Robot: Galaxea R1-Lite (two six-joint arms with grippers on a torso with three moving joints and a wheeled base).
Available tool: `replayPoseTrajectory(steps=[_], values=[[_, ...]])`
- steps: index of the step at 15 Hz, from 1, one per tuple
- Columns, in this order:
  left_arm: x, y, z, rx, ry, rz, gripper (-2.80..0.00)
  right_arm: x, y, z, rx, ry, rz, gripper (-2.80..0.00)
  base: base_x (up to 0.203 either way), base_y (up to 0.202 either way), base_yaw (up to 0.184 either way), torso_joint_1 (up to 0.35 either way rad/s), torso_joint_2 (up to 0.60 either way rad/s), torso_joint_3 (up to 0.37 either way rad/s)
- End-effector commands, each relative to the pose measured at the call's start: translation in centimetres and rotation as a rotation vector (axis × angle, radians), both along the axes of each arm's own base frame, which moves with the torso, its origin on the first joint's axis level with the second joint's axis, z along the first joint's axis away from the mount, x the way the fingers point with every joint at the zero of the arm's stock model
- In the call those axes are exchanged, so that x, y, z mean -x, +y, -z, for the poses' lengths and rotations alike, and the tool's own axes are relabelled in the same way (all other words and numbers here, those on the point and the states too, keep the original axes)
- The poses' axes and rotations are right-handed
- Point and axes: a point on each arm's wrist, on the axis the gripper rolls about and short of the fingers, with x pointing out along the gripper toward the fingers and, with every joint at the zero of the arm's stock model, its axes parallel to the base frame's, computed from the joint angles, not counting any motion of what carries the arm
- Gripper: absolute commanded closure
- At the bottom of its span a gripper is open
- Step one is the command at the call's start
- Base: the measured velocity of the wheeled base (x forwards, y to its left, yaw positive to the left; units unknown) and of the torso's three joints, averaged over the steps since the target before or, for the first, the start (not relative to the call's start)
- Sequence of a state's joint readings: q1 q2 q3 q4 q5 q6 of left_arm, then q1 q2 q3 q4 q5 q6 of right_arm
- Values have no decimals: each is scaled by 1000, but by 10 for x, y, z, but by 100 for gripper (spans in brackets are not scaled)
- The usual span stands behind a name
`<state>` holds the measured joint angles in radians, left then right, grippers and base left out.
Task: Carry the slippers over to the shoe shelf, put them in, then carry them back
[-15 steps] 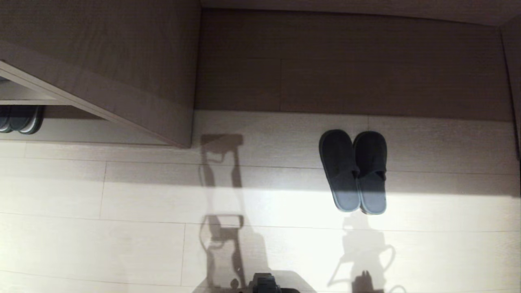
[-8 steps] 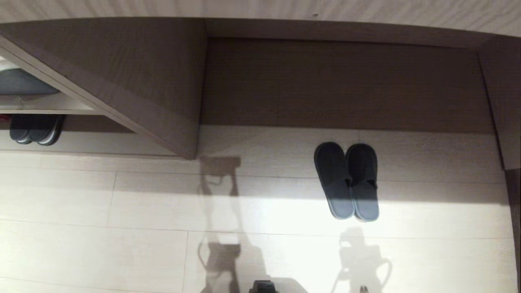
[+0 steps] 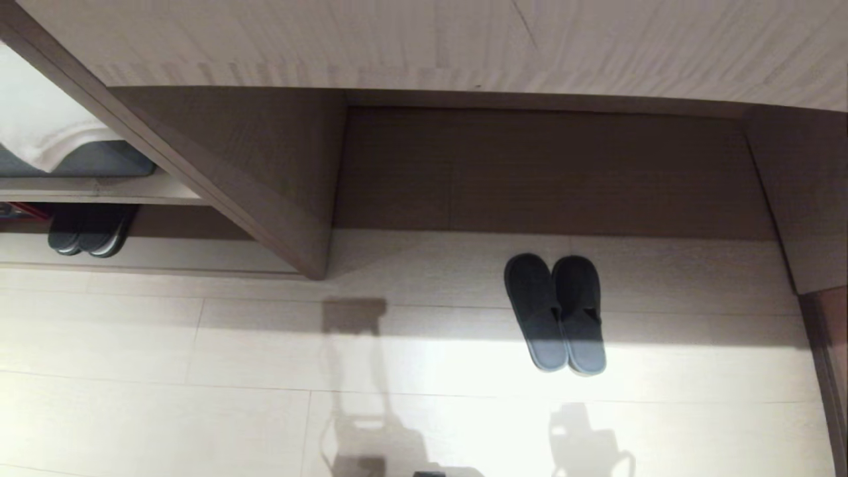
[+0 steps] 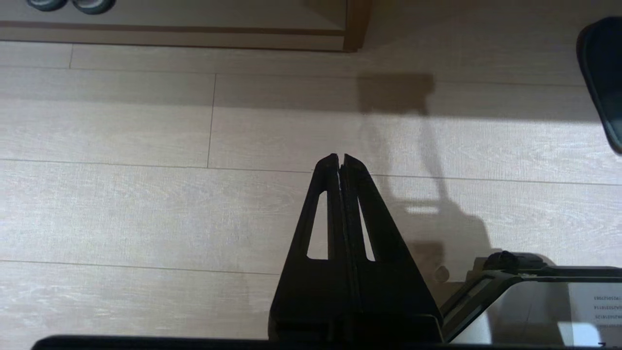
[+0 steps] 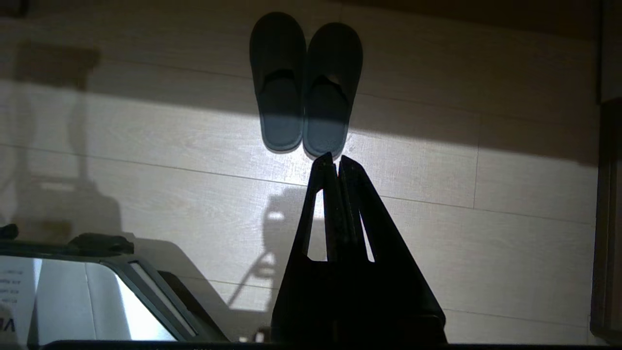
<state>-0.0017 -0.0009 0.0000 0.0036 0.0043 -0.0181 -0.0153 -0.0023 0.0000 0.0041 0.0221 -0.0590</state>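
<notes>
Slippers (image 3: 555, 313) paired on the floor, toes toward the far recess | shoe shelf (image 3: 159, 262) far left | left hand (image 4: 339, 159), right hand (image 5: 332, 159) clenched, empty; pickup not begun; next: reach down, grasp.

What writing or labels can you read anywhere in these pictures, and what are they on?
Only two bits of print show, and neither can be read.
Left wrist view: small lines of print on the robot's white base panel, upside down and too small to read.
Right wrist view: a few lines of print on the same white base panel, cut off at the edge and too blurred to read.
The slippers, floor and cabinets carry no text.
</notes>
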Motion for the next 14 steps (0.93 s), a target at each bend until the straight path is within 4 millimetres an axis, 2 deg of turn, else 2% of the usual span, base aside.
replayPoseTrajectory(steps=[1,14], values=[[0,0,0,0,0,-1,0,0,0,0,1,3,-1,0,0,0,0,-2,-2,193],[0,0,0,0,0,-1,0,0,0,0,1,1,-1,0,0,0,0,2,2,203]])
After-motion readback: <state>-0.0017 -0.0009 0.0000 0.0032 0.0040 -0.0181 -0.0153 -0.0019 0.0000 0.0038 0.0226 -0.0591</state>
